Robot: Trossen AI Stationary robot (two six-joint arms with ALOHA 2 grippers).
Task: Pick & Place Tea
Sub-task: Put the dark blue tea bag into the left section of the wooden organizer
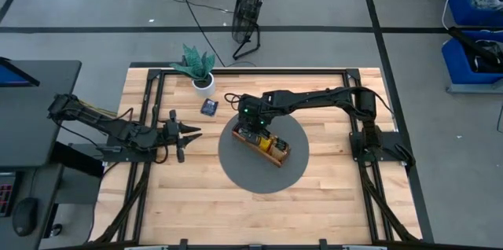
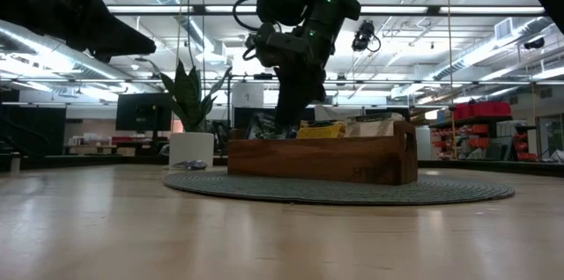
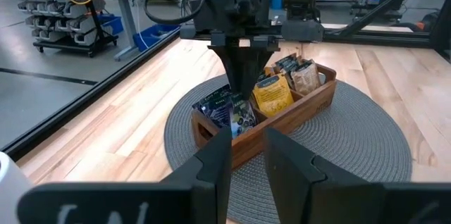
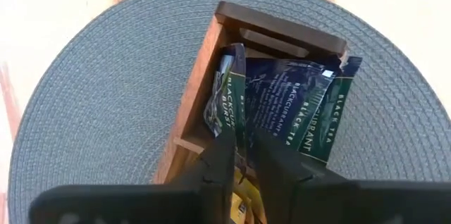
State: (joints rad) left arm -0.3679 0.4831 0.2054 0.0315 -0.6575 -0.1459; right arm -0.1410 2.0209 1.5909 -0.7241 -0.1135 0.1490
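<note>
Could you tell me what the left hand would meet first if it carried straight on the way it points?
Probably the long wooden divided tray on the round grey woven mat; the left hand aims at it, though depth is unclear.

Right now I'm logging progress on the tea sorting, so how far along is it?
Done: dark blue, yellow and beige sachets already stand in the wooden tray on the grey mat. In hand: the right gripper is down in the end compartment, fingers around a dark blue sachet. Left: one dark sachet lies on the table beside the plant; the left gripper waits nearby.
</note>
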